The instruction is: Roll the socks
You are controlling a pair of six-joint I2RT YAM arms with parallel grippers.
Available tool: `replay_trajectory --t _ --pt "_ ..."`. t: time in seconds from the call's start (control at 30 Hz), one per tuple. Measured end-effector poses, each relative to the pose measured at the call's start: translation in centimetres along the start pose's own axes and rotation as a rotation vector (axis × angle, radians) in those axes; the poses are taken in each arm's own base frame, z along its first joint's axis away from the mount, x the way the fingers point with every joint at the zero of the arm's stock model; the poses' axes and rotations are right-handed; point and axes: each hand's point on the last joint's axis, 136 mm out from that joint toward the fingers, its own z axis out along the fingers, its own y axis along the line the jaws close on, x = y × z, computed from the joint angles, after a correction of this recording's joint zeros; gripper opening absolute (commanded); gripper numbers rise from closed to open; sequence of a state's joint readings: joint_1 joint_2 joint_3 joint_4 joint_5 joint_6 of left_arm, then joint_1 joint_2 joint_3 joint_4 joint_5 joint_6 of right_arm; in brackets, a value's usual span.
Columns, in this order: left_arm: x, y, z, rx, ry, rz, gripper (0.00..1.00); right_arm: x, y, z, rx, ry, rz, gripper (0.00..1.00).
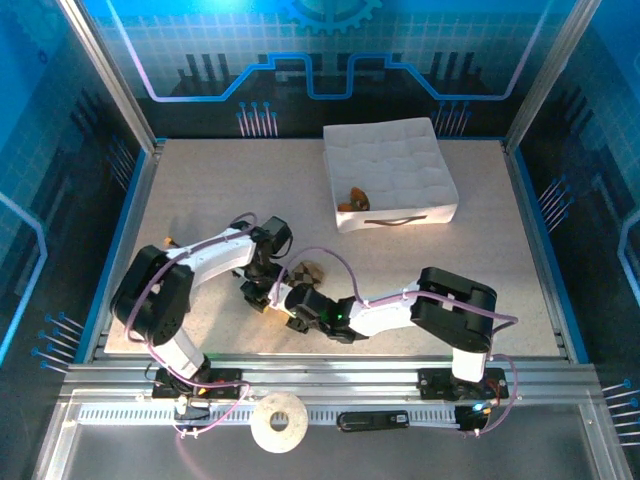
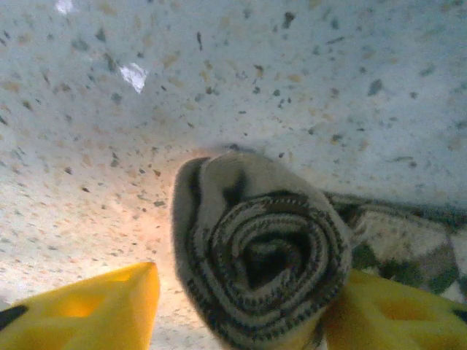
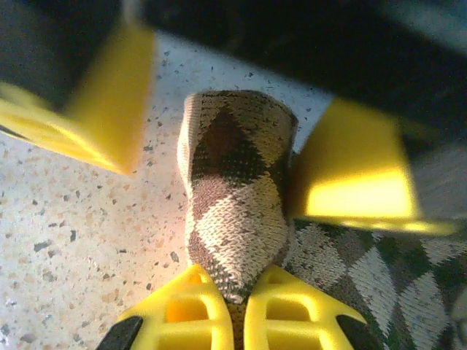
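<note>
The brown-and-beige argyle sock lies on the table, one end wound into a tight roll. My right gripper is shut on the near end of that roll, with its unrolled part spread to the right. My left gripper is open and straddles the roll. Its right finger touches the roll and its left finger stands apart. Both grippers meet at the sock in the top view, left and right. The olive-green and orange sock lies bundled in the white box.
The white quilted box stands at the back right of the speckled table. The left gripper's yellow fingers crowd the top of the right wrist view. A tape roll rests on the rail in front of the table.
</note>
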State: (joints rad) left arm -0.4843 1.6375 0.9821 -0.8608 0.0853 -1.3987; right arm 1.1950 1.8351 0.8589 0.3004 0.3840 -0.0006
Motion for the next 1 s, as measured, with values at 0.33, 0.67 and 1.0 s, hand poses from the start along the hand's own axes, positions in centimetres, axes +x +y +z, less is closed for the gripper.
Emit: replay_trajectory --t 0.33,0.67,1.0 --pt "-1.6 -0.3 -3.9 0.111 -0.055 0.033 0.71 1.7 -1.2 -0.2 -0.228 -0.087 0.367 0.0" --pt "1.0 -1.3 -2.3 0.213 -0.053 0.172 0.63 2.9 -2.1 -0.3 -0.445 -0.18 0.642 0.0" --pt "1.4 -3.8 1.0 0.202 -0.059 0.233 0.51 3.0 -2.3 -0.4 -0.472 -0.167 0.717 0.05"
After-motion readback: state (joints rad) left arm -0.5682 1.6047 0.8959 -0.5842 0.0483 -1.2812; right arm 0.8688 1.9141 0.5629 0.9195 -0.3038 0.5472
